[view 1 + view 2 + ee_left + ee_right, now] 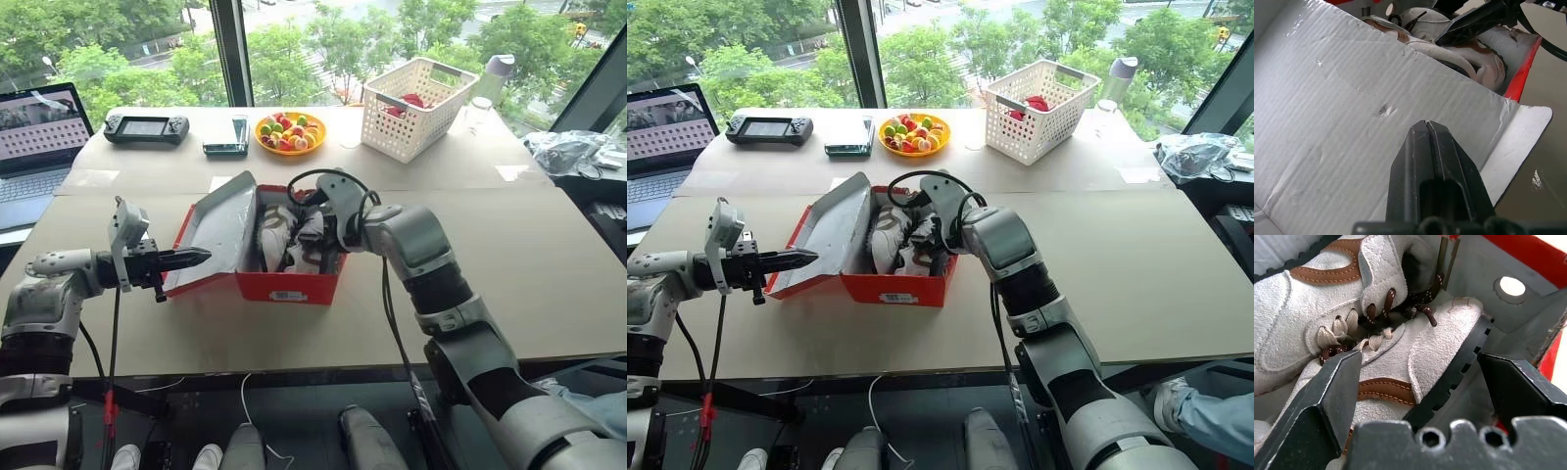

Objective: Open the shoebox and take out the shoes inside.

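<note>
A tan table point(549, 284) stands before big windows; the red shoebox point(289, 286) sits near its front edge, lid tipped up. The left gripper point(199, 258), fingers pressed together, hovers over the lid. The right gripper point(1420, 382), fingers spread, straddles the shoes point(1415, 357) inside

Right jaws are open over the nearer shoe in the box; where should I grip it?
Judging by its pose, grip the shoe across its body, sole edge to laces, coming from above. It lies on its side, and the open right gripper already straddles it.
</note>
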Controlling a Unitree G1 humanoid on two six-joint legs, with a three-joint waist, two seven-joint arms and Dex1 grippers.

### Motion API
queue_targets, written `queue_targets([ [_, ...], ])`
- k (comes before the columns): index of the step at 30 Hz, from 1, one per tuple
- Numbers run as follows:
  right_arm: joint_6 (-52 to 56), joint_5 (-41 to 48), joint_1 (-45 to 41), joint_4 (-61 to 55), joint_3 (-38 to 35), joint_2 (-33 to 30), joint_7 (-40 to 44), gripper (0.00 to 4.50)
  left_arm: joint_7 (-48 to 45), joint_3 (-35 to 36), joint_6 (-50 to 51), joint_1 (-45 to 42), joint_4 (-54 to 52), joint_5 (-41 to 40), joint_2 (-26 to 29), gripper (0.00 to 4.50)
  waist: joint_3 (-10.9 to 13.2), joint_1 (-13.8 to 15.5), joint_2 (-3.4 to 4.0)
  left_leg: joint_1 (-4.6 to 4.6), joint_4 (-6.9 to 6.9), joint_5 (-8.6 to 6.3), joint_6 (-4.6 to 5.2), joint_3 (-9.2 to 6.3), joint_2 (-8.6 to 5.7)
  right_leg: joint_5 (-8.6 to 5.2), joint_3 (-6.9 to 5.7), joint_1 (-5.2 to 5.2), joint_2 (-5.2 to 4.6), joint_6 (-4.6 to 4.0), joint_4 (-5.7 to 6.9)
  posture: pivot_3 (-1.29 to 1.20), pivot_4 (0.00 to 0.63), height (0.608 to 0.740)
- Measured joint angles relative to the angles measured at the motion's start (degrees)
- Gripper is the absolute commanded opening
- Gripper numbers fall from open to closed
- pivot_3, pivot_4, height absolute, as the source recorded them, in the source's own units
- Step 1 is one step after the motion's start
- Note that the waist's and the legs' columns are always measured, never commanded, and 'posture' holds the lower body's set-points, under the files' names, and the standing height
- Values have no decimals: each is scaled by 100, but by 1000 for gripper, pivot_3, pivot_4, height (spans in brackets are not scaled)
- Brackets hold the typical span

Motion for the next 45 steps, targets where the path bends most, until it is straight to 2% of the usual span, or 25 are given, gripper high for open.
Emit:
queue_targets([
  [3,16,60,-18,112,-44,4,55,4488,1,0,-1,-1,3,0,-3,0,0,0,0,0,0,0,0,0,0,1,0,0,0,-1,0,0,150,740],
  [6,-27,73,-178,412,-87,7,113,3802,13,0,-2,-1,4,0,-7,0,0,-3,0,2,1,0,0,0,0,0,0,2,0,1,-1,0,150,740],
  [14,-151,68,-274,697,-180,53,145,1142,63,30,-2,15,-1,-2,-8,0,0,-7,0,2,-2,0,0,0,0,-1,0,1,0,2,-1,0,150,740],
  [21,-143,74,-296,740,-220,92,179,1142,92,60,-2,39,-4,-2,-7,0,0,-12,0,1,-2,0,0,0,0,0,0,1,0,1,-2,0,150,740],
  [25,-1,191,-483,929,-562,239,20,1142,90,87,-2,38,-4,-2,-6,0,0,-19,1,1,-2,0,0,0,0,0,0,-1,0,1,-1,0,150,740],
  [32,337,481,-1131,749,-1585,504,-540,1142,83,89,28,23,-4,-2,-4,0,1,-19,1,0,-9,0,0,0,1,7,-1,-2,0,-11,-3,0,150,740],
  [41,769,740,-947,457,-2471,852,-1178,1142,38,88,28,-62,4,5,0,0,1,-14,2,-3,-7,0,0,0,0,8,-1,-2,-1,-12,-5,0,150,740],
  [45,992,935,-881,472,-3482,1157,-1671,1142,15,81,28,-118,15,24,0,0,1,-19,2,-1,-8,0,1,-1,1,11,-2,-2,0,-16,-3,0,150,740],
])
